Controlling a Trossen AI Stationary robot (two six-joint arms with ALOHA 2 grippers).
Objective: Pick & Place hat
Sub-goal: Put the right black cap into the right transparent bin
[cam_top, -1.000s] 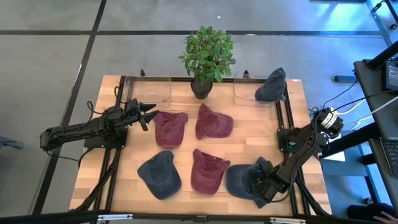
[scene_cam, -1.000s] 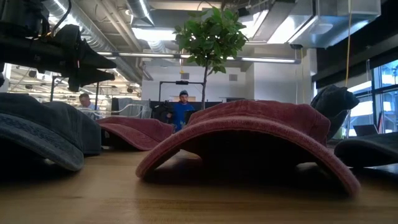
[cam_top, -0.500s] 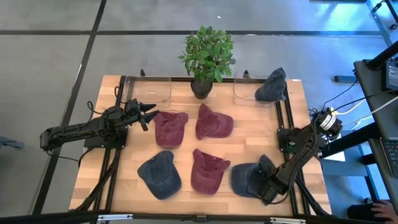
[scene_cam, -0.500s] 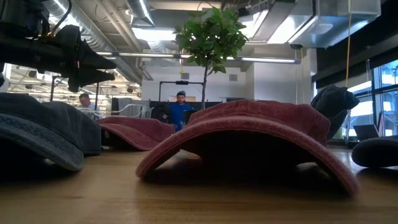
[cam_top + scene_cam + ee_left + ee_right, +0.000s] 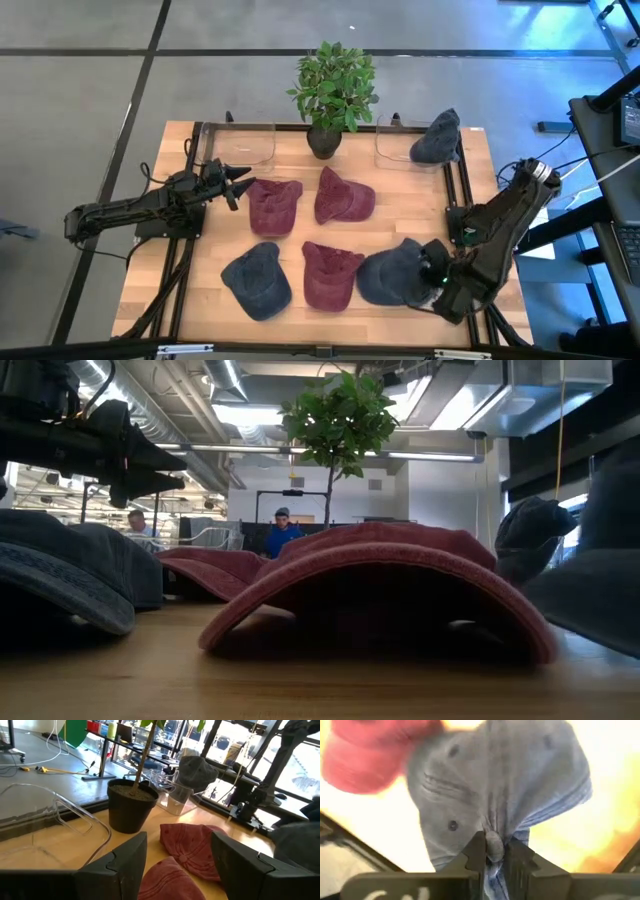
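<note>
Several caps lie on the wooden table (image 5: 395,235). A blue hat (image 5: 388,275) at the near right has my right gripper (image 5: 426,279) shut on it; the right wrist view shows its crown (image 5: 495,785) spreading beyond the fingers. It fills the right of the low view (image 5: 600,580). Beside it lie a maroon hat (image 5: 330,275) and another blue hat (image 5: 257,281). My left gripper (image 5: 243,180) hovers open at the far left, next to a maroon hat (image 5: 272,205), with nothing between its fingers (image 5: 125,862). My right gripper pinches a bunched fold of the blue hat's crown cloth (image 5: 493,841) between its two fingers. The fingers come from the table's right, slanting down. The hat spreads out leftward from the fingers, its left edge (image 5: 362,280) against the near maroon hat; whether it is clear of the table I cannot tell.
A potted plant (image 5: 333,90) stands at the far middle, between two clear stands (image 5: 245,146) (image 5: 398,143). A dark blue hat (image 5: 437,137) sits on the right stand. A further maroon hat (image 5: 345,197) lies mid-table. People show in the room beyond (image 5: 281,532).
My right gripper has taken hold of the blue hat, bunching its crown, and has risen and drawn it toward the table's far side. The hat has slid against the near maroon hat, which has shifted a little leftward.
</note>
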